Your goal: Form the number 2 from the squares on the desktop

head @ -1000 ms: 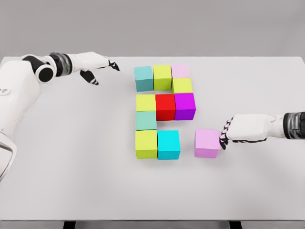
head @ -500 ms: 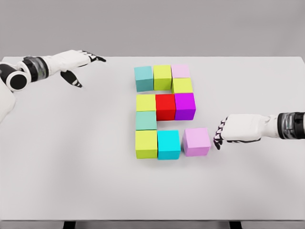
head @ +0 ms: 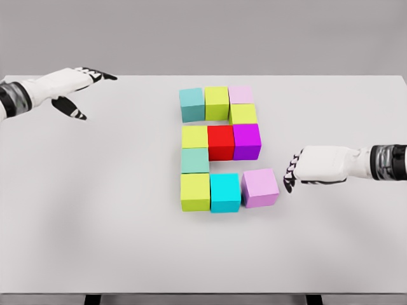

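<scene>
Coloured cubes form a figure on the white table (head: 95, 222). The top row holds a teal cube (head: 191, 104), a yellow-green cube (head: 217, 102) and a pale pink cube (head: 241, 95). Under the pink one sits another yellow-green cube (head: 243, 114). The middle row is a yellow-green cube (head: 194, 136), a red cube (head: 220, 142) and a purple cube (head: 247, 140). Below come a sea-green cube (head: 194, 160), then a yellow-green cube (head: 195, 191), a cyan cube (head: 225, 192) and a lilac cube (head: 260, 187), slightly turned and touching the cyan one. My right hand (head: 294, 173) hovers just right of the lilac cube, fingers curled, holding nothing. My left hand (head: 79, 86) is open at the far left.
The table's front edge (head: 203, 293) runs along the bottom of the view. Nothing else lies on the surface besides the cubes.
The lilac cube slid left until it met the cyan cube, pushed by my right hand, which now sits a little apart from it. My left arm withdrew toward the left edge.
</scene>
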Available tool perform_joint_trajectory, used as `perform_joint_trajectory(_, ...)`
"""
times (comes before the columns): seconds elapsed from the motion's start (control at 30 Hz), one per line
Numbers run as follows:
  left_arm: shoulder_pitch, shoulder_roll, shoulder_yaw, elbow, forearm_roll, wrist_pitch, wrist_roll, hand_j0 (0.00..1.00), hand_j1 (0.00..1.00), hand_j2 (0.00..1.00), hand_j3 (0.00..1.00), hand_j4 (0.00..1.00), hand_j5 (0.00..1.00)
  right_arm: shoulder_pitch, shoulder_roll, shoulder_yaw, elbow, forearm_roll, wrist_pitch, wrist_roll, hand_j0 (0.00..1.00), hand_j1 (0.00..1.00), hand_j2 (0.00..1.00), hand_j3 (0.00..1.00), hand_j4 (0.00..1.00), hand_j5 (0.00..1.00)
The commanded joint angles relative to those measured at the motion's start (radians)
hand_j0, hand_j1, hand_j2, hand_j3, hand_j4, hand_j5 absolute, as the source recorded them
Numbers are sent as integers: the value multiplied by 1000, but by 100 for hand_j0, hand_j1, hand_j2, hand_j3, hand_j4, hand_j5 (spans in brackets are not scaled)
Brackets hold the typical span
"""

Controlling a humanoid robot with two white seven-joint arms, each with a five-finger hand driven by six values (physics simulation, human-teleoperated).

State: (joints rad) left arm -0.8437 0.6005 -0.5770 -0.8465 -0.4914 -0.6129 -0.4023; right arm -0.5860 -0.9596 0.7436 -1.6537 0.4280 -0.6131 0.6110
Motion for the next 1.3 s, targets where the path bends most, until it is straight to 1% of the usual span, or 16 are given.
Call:
perform_joint_trajectory(0.0, 2, 9, 6, -11, 10, 2, 0, 100, 100, 100, 100, 100, 100, 0, 4, -3, 0, -6, 2, 0, 51, 51, 51, 51, 51, 51)
perform_joint_trajectory(0.23, 12, 9, 8, -34, 8, 2, 0, 100, 100, 100, 100, 100, 100, 0, 18, -1, -12, -17, 2, 0, 51, 51, 51, 51, 51, 51)
perform_joint_trajectory(0.3, 11, 9, 8, -32, 8, 2, 0, 100, 100, 100, 100, 100, 100, 2, 18, -1, -17, -17, 2, 0, 51, 51, 51, 51, 51, 51)
perform_joint_trajectory(0.37, 12, 9, 8, -32, 8, 2, 0, 100, 100, 100, 100, 100, 100, 2, 18, -1, -40, -17, 2, 0, 51, 51, 51, 51, 51, 51)
perform_joint_trajectory(0.7, 17, 7, 6, -32, 8, 2, 0, 100, 100, 100, 100, 100, 100, 2, 16, 2, -50, -22, 2, 0, 51, 51, 51, 51, 51, 51)
perform_joint_trajectory(0.87, 20, 7, 6, -31, 5, 2, 0, 100, 100, 100, 100, 100, 100, 2, 15, 2, -70, -22, 2, 0, 51, 51, 51, 51, 51, 51)
perform_joint_trajectory(1.03, 18, 9, 8, -29, 10, 2, 2, 100, 100, 100, 100, 100, 100, 2, 16, 2, -67, -20, 2, 0, 51, 51, 51, 51, 51, 51)
perform_joint_trajectory(1.13, 20, 9, 6, -29, 7, 2, 2, 100, 100, 100, 100, 100, 100, 2, 7, -4, -38, -17, 2, 0, 52, 52, 52, 52, 52, 52)
perform_joint_trajectory(1.17, 20, 7, 6, -29, 7, 2, 2, 100, 100, 100, 100, 100, 100, 2, -1, -16, -14, -17, 2, 0, 60, 60, 60, 60, 60, 60)
perform_joint_trajectory(1.2, 20, 7, 6, -29, 7, 2, 2, 100, 100, 100, 100, 100, 100, 2, -10, -36, -6, -17, 2, 0, 70, 70, 70, 70, 70, 70)
perform_joint_trajectory(1.23, 20, 9, 6, -29, 7, 2, 0, 100, 100, 100, 100, 100, 100, 2, -37, -92, 0, -20, 2, 0, 100, 100, 100, 100, 100, 100)
perform_joint_trajectory(1.27, 20, 7, 6, -28, 7, 2, 2, 100, 100, 100, 100, 100, 100, 3, -57, -119, 17, -26, 2, 0, 100, 100, 100, 100, 100, 100)
